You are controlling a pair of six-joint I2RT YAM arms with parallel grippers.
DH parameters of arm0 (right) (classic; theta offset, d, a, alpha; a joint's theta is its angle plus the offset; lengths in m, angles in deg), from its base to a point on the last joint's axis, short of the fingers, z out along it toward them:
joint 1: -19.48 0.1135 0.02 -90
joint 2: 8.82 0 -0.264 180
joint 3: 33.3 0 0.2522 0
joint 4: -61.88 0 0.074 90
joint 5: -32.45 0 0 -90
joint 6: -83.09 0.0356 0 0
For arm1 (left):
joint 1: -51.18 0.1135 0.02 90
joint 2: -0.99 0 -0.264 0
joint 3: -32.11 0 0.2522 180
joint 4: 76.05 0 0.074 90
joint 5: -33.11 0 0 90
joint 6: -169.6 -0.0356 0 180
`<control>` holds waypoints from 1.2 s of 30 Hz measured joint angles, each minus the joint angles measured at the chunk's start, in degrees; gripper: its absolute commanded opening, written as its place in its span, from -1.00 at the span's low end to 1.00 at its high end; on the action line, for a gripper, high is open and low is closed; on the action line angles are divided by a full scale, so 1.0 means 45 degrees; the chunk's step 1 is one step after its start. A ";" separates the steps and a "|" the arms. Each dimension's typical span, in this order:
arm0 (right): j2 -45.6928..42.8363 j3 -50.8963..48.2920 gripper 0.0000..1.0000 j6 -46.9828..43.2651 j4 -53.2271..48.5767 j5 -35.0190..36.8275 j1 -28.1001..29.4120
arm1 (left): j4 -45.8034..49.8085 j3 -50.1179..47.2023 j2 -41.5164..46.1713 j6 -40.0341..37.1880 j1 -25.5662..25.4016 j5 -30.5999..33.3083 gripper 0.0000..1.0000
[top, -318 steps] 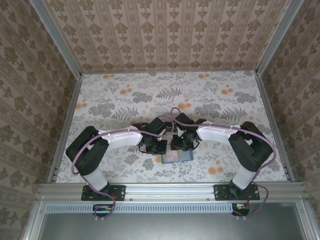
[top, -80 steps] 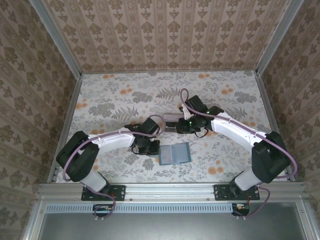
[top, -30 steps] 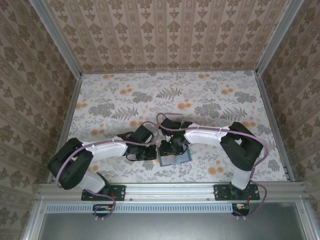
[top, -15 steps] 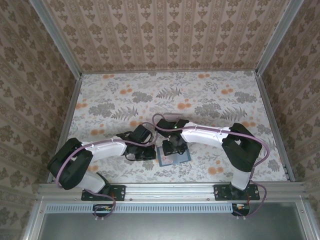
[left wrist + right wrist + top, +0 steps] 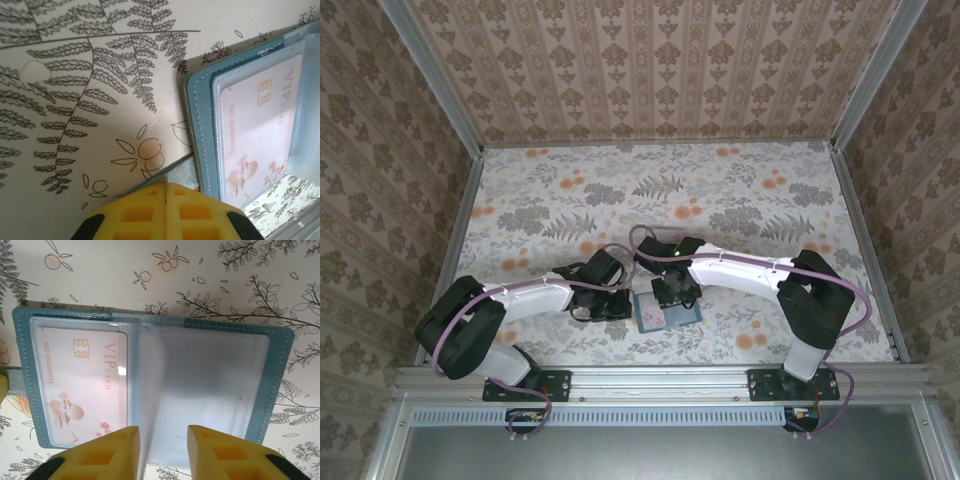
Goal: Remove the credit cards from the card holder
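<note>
One pink VIP card [image 5: 80, 385] sits sleeved in the open teal card holder [image 5: 277, 380], in the panel nearer my left gripper [image 5: 166, 212], whose fingers are pressed together at the holder's corner. My right gripper [image 5: 162, 450], lately away up-table, is back over the holder with its fingers parted. I judge another extraction is due.

the flat teal folding card holder [image 5: 670, 318] lay open by the middle of the tabletop's near edge, a pale pink vip credit card [image 5: 80, 390] tucked in one clear sleeve.
</note>
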 measured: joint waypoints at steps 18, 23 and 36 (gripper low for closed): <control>-0.0340 -0.1593 -0.80 -0.0481 0.0646 0.0068 -0.0758 | 0.0627 0.0369 -0.0199 -0.0175 0.0000 -0.0039 -0.85; -0.0340 -0.1948 -0.51 -0.0520 0.0777 0.0117 -0.0826 | 0.0937 0.0549 -0.0262 -0.0277 0.0000 0.0019 -0.84; -0.1010 -0.1991 -0.47 -0.0554 0.0209 0.0325 -0.0845 | 0.1817 0.1802 -0.0267 -0.0437 -0.0097 0.0291 -0.81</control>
